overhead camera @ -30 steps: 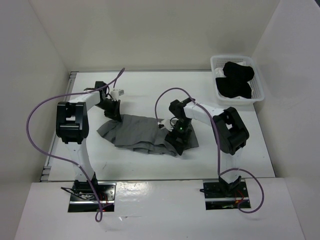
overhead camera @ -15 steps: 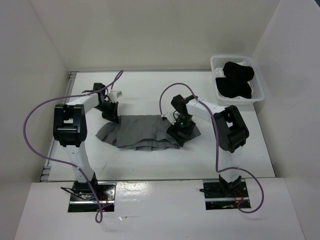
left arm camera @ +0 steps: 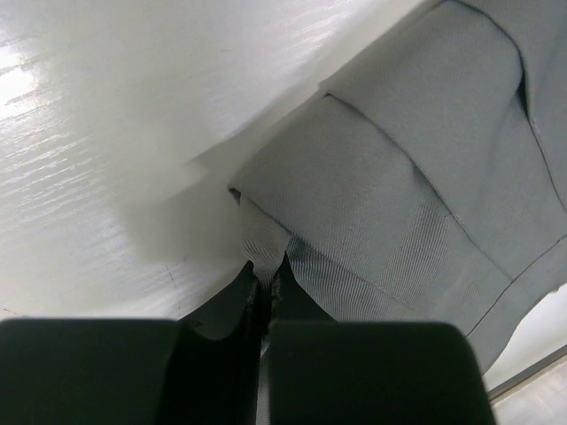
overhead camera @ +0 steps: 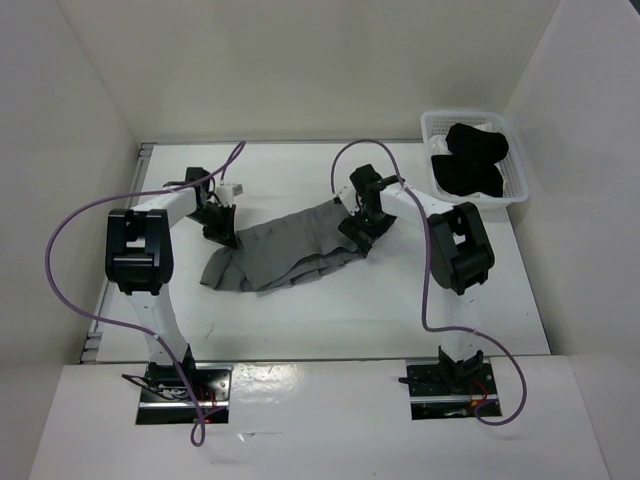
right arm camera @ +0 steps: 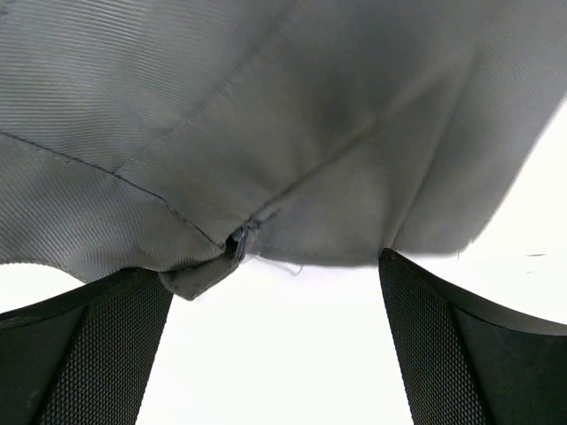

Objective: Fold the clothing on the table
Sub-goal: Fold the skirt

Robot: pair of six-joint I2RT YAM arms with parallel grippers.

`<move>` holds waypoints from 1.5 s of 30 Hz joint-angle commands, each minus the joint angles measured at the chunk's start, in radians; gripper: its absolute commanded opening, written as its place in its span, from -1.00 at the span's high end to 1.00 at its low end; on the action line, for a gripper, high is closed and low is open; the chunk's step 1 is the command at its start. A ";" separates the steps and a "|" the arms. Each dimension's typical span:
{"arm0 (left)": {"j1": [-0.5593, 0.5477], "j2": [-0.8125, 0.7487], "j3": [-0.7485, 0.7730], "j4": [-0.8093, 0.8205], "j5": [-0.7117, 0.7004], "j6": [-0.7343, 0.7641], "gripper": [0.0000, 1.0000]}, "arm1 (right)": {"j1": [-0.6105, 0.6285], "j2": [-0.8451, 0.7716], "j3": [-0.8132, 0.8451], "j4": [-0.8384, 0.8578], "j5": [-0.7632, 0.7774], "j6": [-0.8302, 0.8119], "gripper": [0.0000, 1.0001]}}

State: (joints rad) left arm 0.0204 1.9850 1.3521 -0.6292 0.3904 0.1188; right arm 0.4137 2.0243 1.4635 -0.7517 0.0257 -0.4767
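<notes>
Grey pleated fabric, a single skirt (overhead camera: 285, 250), lies on the white table (overhead camera: 350, 310) in a long, rumpled band. Its long axis runs diagonally. The near-left end bunches towards the front of the table. The far-right end points up towards the back, in the direction of the basket (overhead camera: 519, 172).

The left gripper (overhead camera: 222, 235) sits at the skirt's left upper edge. In the left wrist view its two fingers (left arm camera: 248, 297) are pressed tight together with a narrow fold of the cloth pinched between them.

The right gripper (overhead camera: 358, 228) sits over the far-right end. In the right wrist view its two fingers (right arm camera: 89, 354) stand wide apart. The skirt's edge and a stitched corner (right arm camera: 237, 241) lie across the space ahead of them. They show no clamp on the cloth.

By count there are one skirt, two arms, two purple cables (overhead camera: 70, 230), one white slatted basket at the far right corner and one black garment (overhead camera: 470, 160) heaped in it.

A second ago the skirt lay nearly straight across, left to right, and the right gripper was lower, over the near-right end. That gripper has since travelled towards the back of the table. The skirt's right end has swung up with it, which tilts the band. The left gripper has barely shifted, and the basket is as it was.
</notes>
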 commanded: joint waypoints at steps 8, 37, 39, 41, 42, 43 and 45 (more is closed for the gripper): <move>0.010 0.012 0.016 -0.056 0.064 -0.021 1.00 | -0.098 0.008 0.162 0.068 -0.139 0.043 -0.99; -0.020 -0.026 -0.050 -0.056 0.050 0.021 1.00 | -0.402 0.206 0.259 -0.089 -0.785 0.030 -0.99; -0.030 -0.035 -0.059 -0.056 0.050 0.021 1.00 | -0.392 0.232 0.268 -0.078 -0.785 0.039 -0.99; -0.030 -0.035 -0.059 -0.056 0.039 0.021 1.00 | -0.381 0.247 0.290 -0.069 -0.785 0.049 -0.99; -0.030 -0.035 -0.059 -0.056 0.039 0.021 1.00 | -0.371 0.263 0.290 -0.069 -0.794 0.049 -0.99; -0.030 -0.035 -0.059 -0.056 0.039 0.021 1.00 | -0.360 0.263 0.300 -0.058 -0.794 0.062 -0.99; -0.030 -0.035 -0.059 -0.056 0.030 0.021 1.00 | -0.351 0.290 0.319 -0.048 -0.794 0.073 -0.99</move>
State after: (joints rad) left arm -0.0029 1.9694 1.3125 -0.6552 0.4431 0.1062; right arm 0.0319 2.2520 1.7500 -0.8318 -0.7738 -0.4225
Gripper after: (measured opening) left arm 0.023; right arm 0.993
